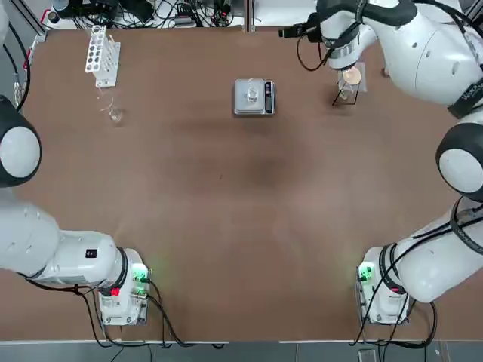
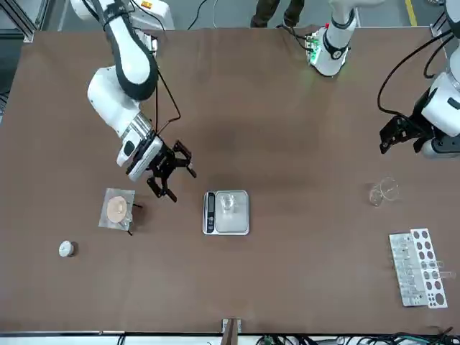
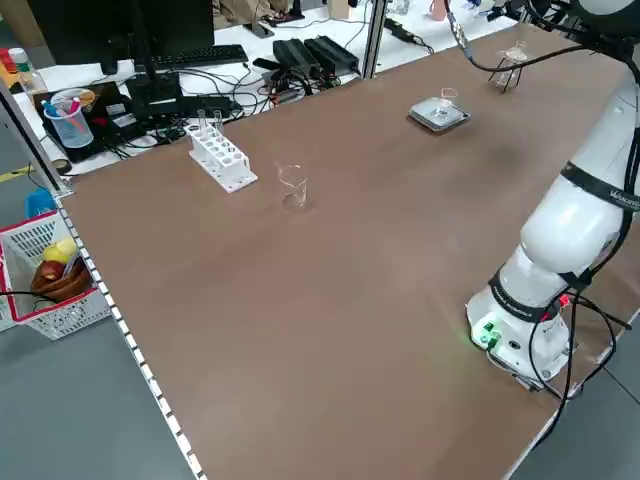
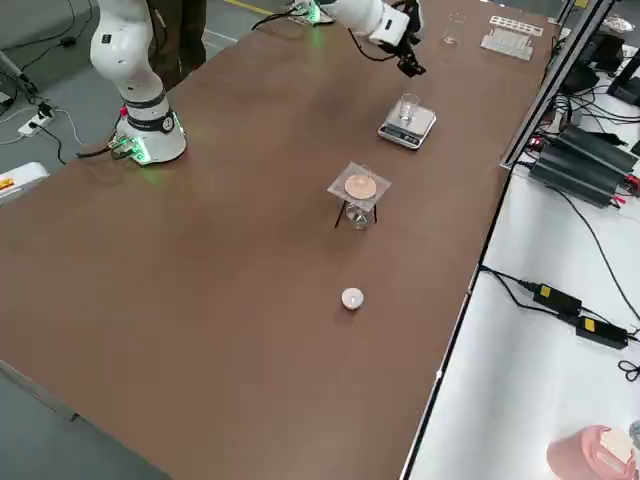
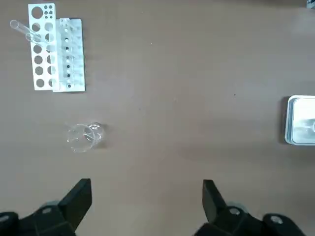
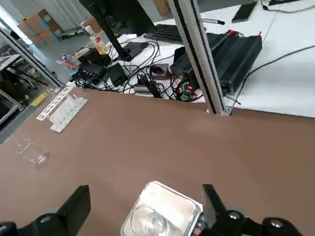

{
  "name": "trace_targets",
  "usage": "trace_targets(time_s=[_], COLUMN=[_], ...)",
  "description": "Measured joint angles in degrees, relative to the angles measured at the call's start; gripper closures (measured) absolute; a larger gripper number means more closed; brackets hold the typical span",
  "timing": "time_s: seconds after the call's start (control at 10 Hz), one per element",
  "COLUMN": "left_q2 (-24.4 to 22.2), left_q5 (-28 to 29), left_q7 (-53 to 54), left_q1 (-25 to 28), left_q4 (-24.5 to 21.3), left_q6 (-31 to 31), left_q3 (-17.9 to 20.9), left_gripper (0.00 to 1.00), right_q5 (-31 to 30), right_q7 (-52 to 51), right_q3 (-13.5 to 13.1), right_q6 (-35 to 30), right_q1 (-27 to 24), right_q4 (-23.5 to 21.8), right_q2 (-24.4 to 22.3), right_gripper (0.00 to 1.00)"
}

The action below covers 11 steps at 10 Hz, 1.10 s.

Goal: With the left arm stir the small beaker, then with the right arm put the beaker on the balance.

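Sitting on the balance (image 2: pixel 226 212), the small beaker (image 2: pixel 228 203) looks placed, so the task seems nearly done. Right tool (image 2: pixel 171 171) hovers beside it, fingers wide and empty; next it only needs to clear away. Left tool (image 5: pixel 146 206) hangs wide over the surface (image 1: pixel 241 226). Beaker contents: cannot tell.

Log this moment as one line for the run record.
small beaker: on balance pan | right gripper: open, empty, beside balance | left gripper: open, idle high above table

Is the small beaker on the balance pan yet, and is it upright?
Yes. The small beaker stands upright on the balance pan; the open right gripper is off it.
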Motion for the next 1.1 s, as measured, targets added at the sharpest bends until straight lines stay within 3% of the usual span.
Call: trace_targets(time_s=[0.2, 0.6, 0.9, 1.1], left_q2=[0.0, 0.0, 0.0, 0.0], left_q5=[0.0, 0.0, 0.0, 0.0], left_q7=[0.0, 0.0, 0.0, 0.0], left_q1=[0.0, 0.0, 0.0, 0.0], left_q4=[0.0, 0.0, 0.0, 0.0], left_q6=[0.0, 0.0, 0.0, 0.0], left_q3=[0.0, 0.0, 0.0, 0.0], left_gripper=[0.0, 0.0, 0.0, 0.0], right_q5=[-6.2, -8.4, -23.4, -30.9], right_q7=[12.8, 21.8, 24.5, 25.3], right_q3=[0.0, -0.1, -0.3, -1.8], right_q6=[0.0, -1.5, -1.9, -7.4], right_q1=[0.0, 0.0, 0.0, -0.5], right_q4=[1.0, 1.4, 2.4, 3.5], right_q2=[-0.5, -0.6, -0.8, -1.7], right_gripper=[0.0, 0.0, 0.0, 0.0])
